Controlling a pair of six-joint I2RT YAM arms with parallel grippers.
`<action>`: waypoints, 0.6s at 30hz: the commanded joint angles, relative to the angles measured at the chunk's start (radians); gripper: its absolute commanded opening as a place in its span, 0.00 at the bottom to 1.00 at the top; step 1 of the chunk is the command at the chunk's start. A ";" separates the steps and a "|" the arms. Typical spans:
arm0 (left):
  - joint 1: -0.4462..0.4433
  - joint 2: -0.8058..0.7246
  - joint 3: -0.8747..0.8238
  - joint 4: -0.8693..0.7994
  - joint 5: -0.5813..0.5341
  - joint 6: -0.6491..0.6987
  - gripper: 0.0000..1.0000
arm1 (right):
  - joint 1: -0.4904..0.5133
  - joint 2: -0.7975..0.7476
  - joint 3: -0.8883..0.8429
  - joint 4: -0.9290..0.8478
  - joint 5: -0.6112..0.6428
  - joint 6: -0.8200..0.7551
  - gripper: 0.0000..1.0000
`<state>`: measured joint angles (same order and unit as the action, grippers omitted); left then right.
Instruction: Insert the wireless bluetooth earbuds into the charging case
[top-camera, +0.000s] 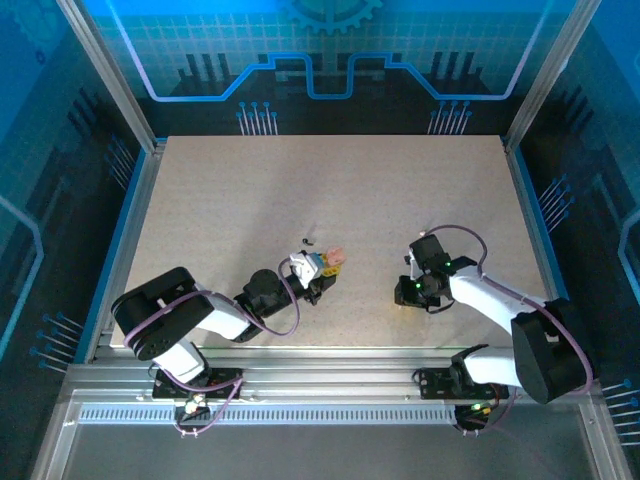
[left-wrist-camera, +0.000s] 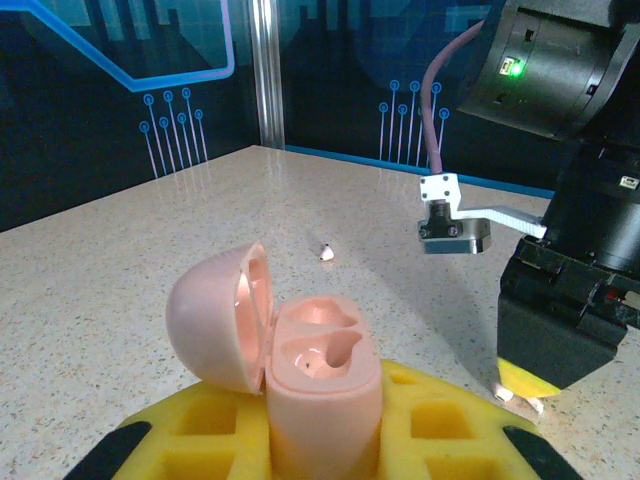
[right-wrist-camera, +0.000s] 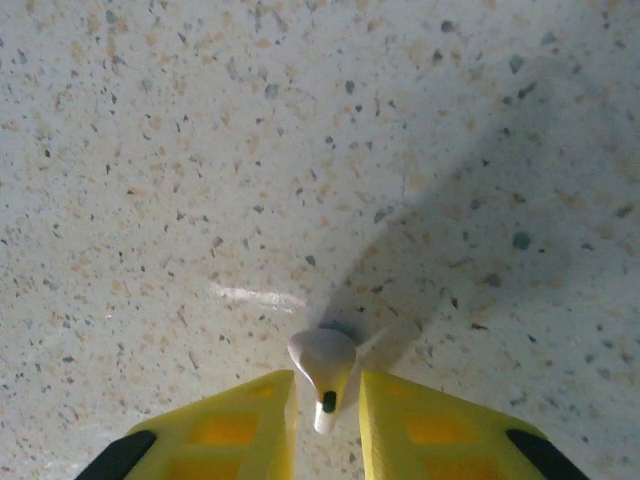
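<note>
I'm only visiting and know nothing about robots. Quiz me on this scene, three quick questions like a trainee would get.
1. True or false: the glossy pink plastic charging case has its lid shut.
2. What holds the case? A) the left gripper B) a human hand C) nothing
3. Fill in: between the right gripper's yellow fingers lies a tiny pale stemmed ____.
Key: 1 false; 2 A; 3 earbud.
</note>
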<state>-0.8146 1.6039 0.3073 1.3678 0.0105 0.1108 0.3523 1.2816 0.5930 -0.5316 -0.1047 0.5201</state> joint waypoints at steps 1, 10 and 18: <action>-0.002 0.004 -0.010 0.033 -0.018 0.013 0.18 | 0.004 -0.029 0.069 -0.117 0.038 0.008 0.26; -0.002 -0.002 -0.015 0.033 -0.027 0.024 0.18 | 0.011 0.029 0.207 -0.262 0.057 0.027 0.31; -0.001 -0.002 -0.016 0.034 -0.028 0.026 0.18 | 0.021 0.155 0.244 -0.247 0.073 0.020 0.31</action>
<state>-0.8146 1.6035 0.3042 1.3678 -0.0044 0.1143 0.3595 1.4044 0.8108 -0.7448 -0.0433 0.5331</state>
